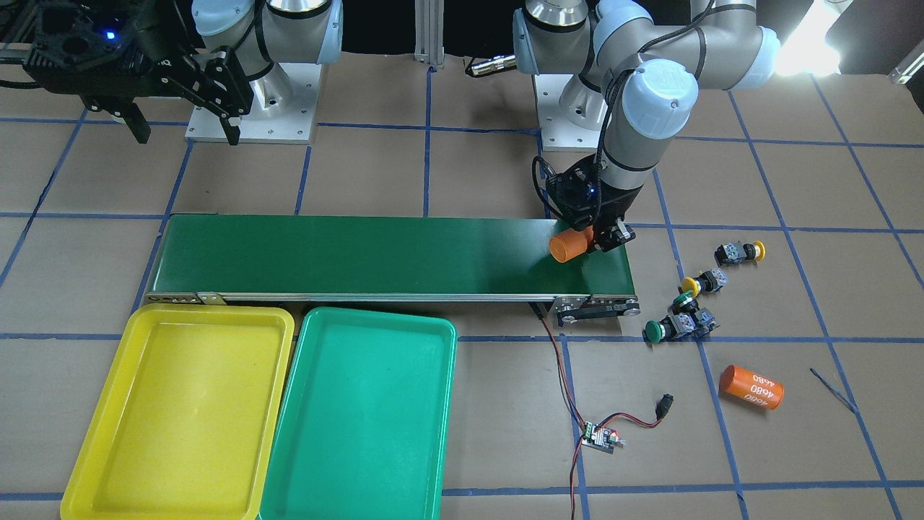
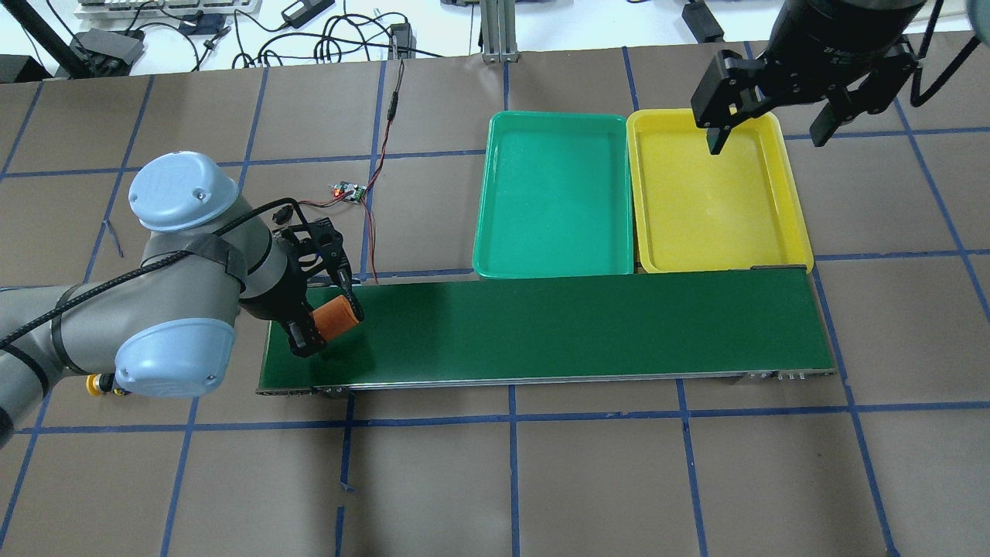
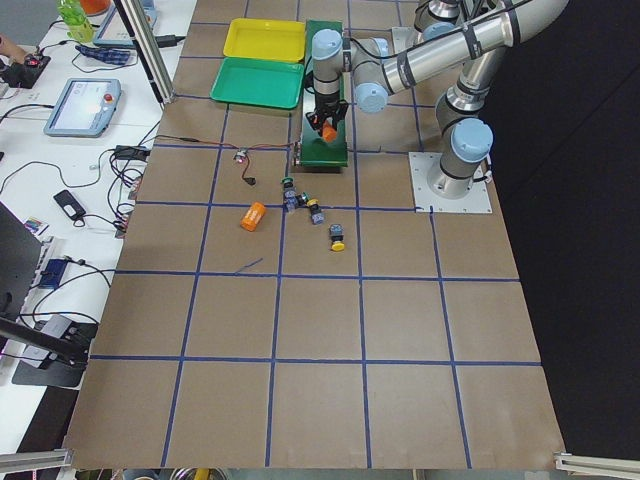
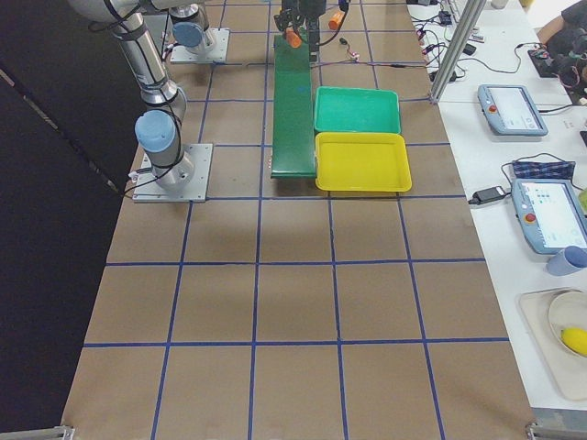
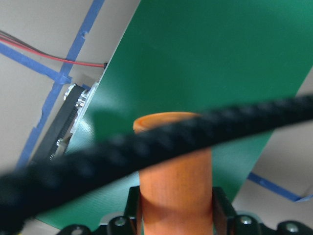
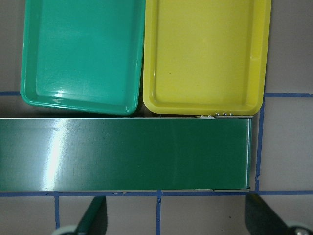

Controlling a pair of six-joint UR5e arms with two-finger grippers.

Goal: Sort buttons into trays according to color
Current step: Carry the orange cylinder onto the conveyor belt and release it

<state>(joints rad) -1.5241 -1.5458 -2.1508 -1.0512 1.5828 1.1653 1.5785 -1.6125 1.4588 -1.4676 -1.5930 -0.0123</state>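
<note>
- Only the front and left views show all four buttons. The yellow button [image 1: 741, 252], second yellow button [image 1: 704, 282], green button [image 1: 684, 300] and second green button [image 1: 668, 329] lie on the paper just past the conveyor belt [image 1: 361, 253], at its end on the robot's left.
- In the overhead view the left arm [image 2: 116, 333] hides them, save one yellow cap peeking out under its elbow.
- The left gripper [image 2: 331, 319] is over that end of the belt, fingers clamped on an orange cylinder [image 1: 567, 246]. The left wrist view shows the cylinder between both fingers, with a blurred cable [image 5: 156, 147] across it. I cannot tell whether it touches the belt.
- The right gripper [image 2: 767, 139] hangs with its fingers spread wide, holding nothing. Its wrist view looks straight down on both trays and the belt's other end.
- There are two trays: the yellow tray [image 1: 180, 412] and teal tray [image 1: 361, 419] sit side by side against the belt.
- There are two orange cylinders. The second orange cylinder [image 1: 751, 386] lies on the paper near the buttons.
</note>
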